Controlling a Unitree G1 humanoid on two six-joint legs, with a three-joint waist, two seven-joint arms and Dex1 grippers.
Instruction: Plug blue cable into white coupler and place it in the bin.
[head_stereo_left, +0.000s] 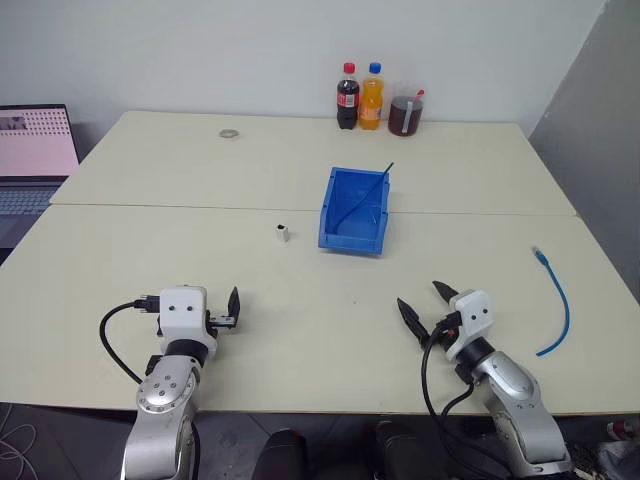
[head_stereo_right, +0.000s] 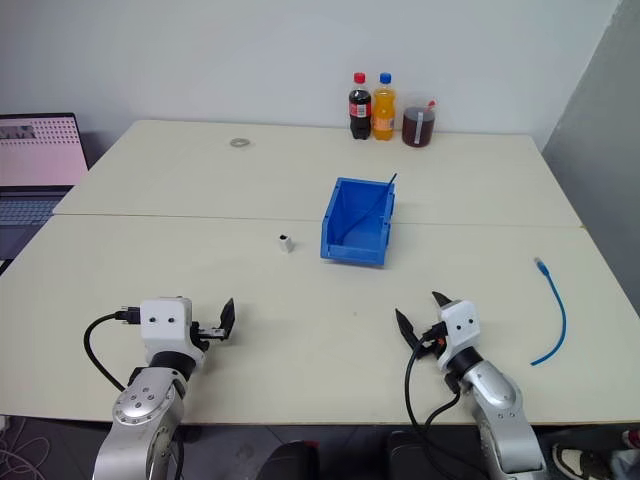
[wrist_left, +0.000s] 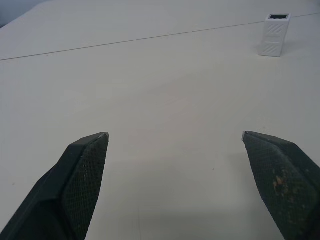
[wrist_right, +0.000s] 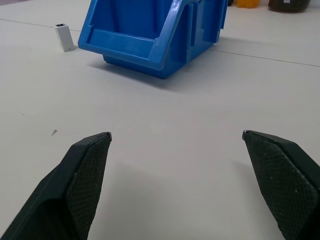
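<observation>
A pale cream table (head_stereo_left: 300, 300) is seen carrying a bright blue bin (head_stereo_left: 355, 210), with a thin dark-blue rod (head_stereo_left: 384, 178) leaning inside it. A light-blue cable (head_stereo_left: 558, 300) is laid at the right, and a white coupler (wrist_left: 274, 35), ribbed with diagonal grooves and topped by a dark socket, is shown near the bin. Black fingers (wrist_left: 82, 170) with a fine cross-hatched texture are carried by the left gripper (head_stereo_left: 226, 310) and the right gripper (head_stereo_left: 425, 305), both mounted on white housings. At the far edge, a dark cola bottle (head_stereo_left: 347, 98) with a red cap and label, an orange bottle (head_stereo_left: 371, 97) with a blue cap, and a dark brown jar (head_stereo_left: 406, 112) are lined up. A grey ring (head_stereo_left: 229, 133) is also visible.
</observation>
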